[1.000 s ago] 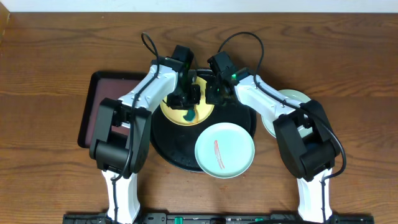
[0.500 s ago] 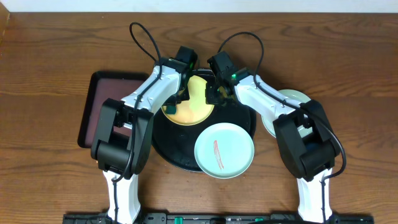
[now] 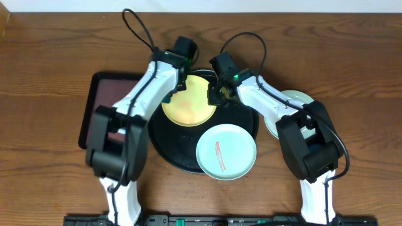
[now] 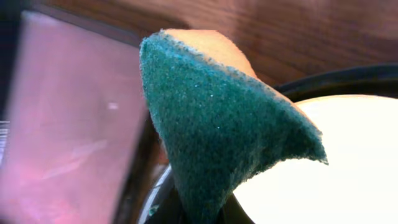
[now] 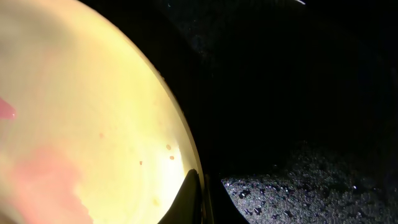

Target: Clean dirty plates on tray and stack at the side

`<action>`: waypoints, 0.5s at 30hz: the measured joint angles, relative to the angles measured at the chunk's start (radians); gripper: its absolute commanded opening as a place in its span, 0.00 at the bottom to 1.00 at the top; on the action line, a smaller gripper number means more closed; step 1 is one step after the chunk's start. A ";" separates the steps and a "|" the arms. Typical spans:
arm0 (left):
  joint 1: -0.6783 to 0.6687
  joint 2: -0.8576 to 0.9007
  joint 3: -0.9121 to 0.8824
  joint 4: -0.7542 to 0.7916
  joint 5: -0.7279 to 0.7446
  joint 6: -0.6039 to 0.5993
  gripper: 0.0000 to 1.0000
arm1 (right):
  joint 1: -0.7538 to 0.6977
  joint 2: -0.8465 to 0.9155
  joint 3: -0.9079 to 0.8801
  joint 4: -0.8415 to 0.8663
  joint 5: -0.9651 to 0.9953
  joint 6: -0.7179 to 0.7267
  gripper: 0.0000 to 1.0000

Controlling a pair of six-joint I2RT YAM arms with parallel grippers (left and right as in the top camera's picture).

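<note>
My left gripper (image 3: 171,94) pinches a green-and-yellow sponge (image 4: 217,124) by its lower end. The sponge stands up in front of my left wrist camera, green scouring face toward it, and hides nearly all of my fingers. It hangs clear of the yellow plate (image 3: 188,103), which lies just to the right of this gripper and below it. A dark-red rectangular tray (image 4: 68,124) sits off to the gripper's left, and bare wooden counter (image 3: 50,50) lies beyond it.

My right gripper (image 3: 212,95) is at the opposite edge of the same yellow plate. In the right wrist view, one dark fingertip (image 5: 189,199) rests right on the plate's rim. The other finger shows on the other side of the rim, so this gripper is pinching the rim. The plate fills the space to the left of that fingertip and carries a faint pink-orange film (image 5: 50,174) and a few small specks.

The yellow plate sits on the far part of the round black tray (image 3: 169,150). A mint-green plate (image 3: 227,151) with a thin red smear (image 3: 221,157) lies nearer my base than both grippers, overhanging the tray's front rim. A second mint plate (image 3: 295,99) rests on the counter to the right of my right gripper, partly under that arm.
</note>
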 measured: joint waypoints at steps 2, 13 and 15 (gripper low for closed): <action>0.010 -0.050 0.000 -0.033 -0.006 0.008 0.07 | 0.000 0.000 0.000 0.000 0.000 -0.005 0.01; 0.221 -0.179 0.016 -0.246 0.005 0.021 0.07 | 0.000 0.001 -0.005 -0.002 -0.003 -0.037 0.25; 0.265 -0.178 0.015 -0.244 0.037 0.039 0.07 | 0.001 0.001 -0.005 -0.002 -0.003 -0.037 0.16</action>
